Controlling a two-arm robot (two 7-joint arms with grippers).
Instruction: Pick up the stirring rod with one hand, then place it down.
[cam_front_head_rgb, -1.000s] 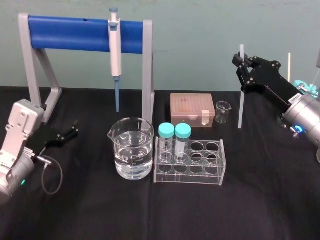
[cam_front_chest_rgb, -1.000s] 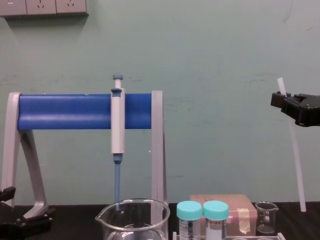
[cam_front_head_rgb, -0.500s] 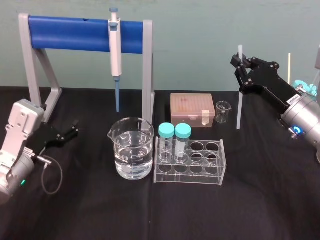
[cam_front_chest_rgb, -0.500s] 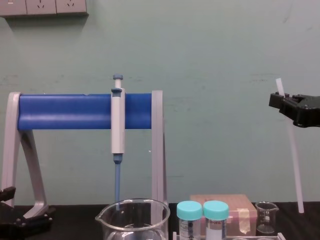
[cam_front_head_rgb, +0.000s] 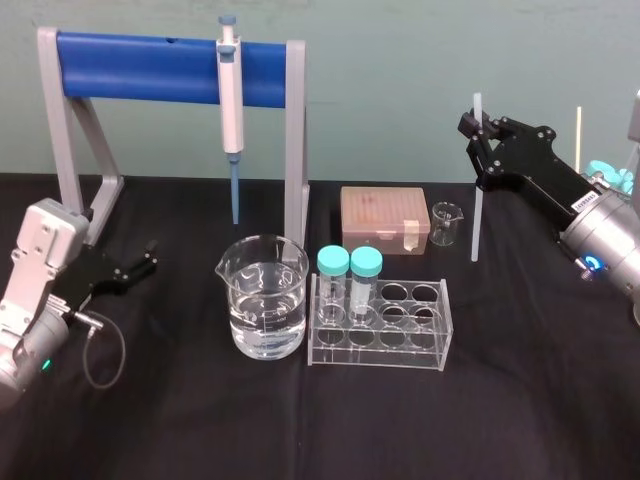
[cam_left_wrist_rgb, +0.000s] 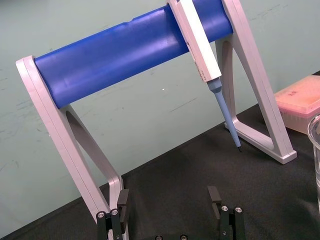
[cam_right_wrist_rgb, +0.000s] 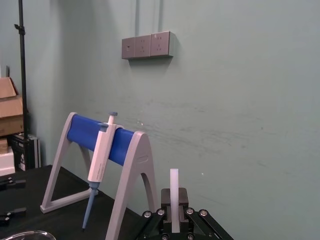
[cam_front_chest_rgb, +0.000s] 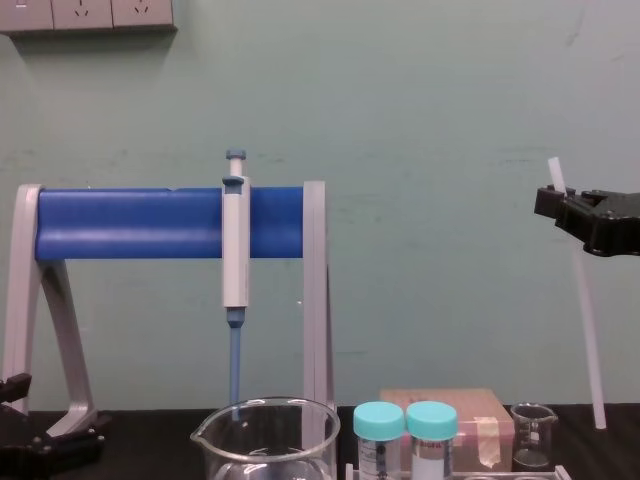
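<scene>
Your right gripper (cam_front_head_rgb: 478, 130) is raised at the far right of the table, fingers clamped flat on the stirring rod (cam_front_head_rgb: 476, 200) near its top end. A short stub stands above the jaws in the right wrist view, where the rod (cam_right_wrist_rgb: 174, 186) sits centred between them. The high grip lets the long part hang below the hand, close to upright with a slight lean in the chest view (cam_front_chest_rgb: 585, 320). That reads as the carry or lowering stage. I cannot tell whether the low tip touches the black cloth.

Just inward of the hanging rod is the small beaker (cam_front_head_rgb: 444, 222), then the pink tip box (cam_front_head_rgb: 383, 218). Nearer you and further inward are the tube rack (cam_front_head_rgb: 378, 325) and the large beaker (cam_front_head_rgb: 263, 297). The pipette (cam_front_head_rgb: 230, 90) hangs on its blue stand, well apart from the hand.

Your left gripper (cam_left_wrist_rgb: 168, 197) sits parked low at the left side of the table, fingers spread, holding nothing.

Against one second ago, the hand and rod have drifted slightly toward your left, so the low tip is closer to the small beaker. The grip point looks the same. Nothing else on the table has shifted.
</scene>
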